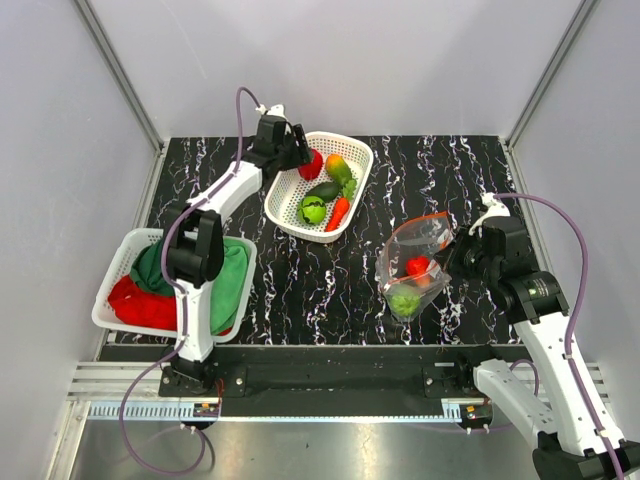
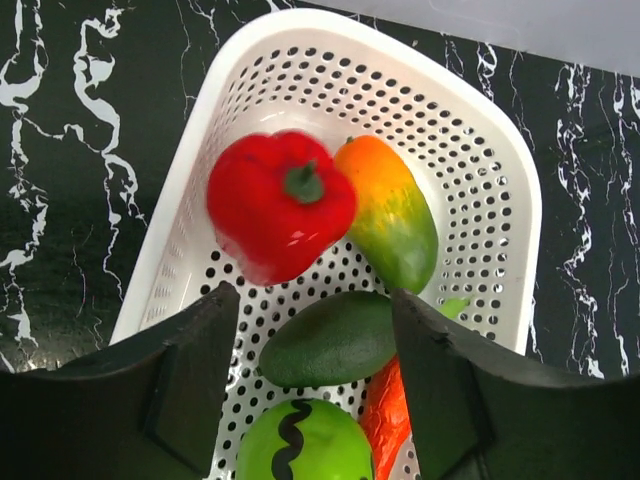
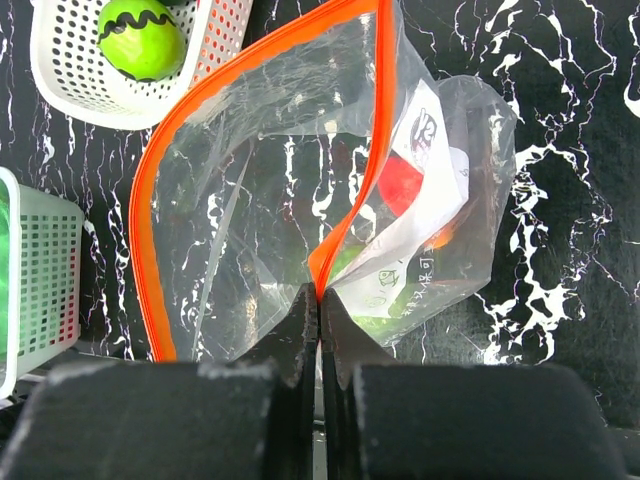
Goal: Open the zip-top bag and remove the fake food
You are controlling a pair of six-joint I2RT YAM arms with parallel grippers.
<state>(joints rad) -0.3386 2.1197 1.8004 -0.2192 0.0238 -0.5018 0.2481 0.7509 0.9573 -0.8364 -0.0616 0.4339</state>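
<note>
The zip-top bag (image 1: 415, 262) is thin, crinkly film, light, floppy and likely slippery, so the stiffer red-orange zip strip (image 3: 157, 280) along its mouth looks the surest place to take hold. It is held up over the right of the counter (image 1: 300, 285), mouth gaping, with a red and a green piece of fake food (image 1: 417, 266) inside. The right claw (image 3: 320, 300) is pinched tight on the strip. The left claw (image 2: 312, 310) stands apart, gripping nothing, above the white basket (image 2: 500, 170) — a red pepper (image 2: 280, 205) and other hard, glossy pieces are in there
</note>
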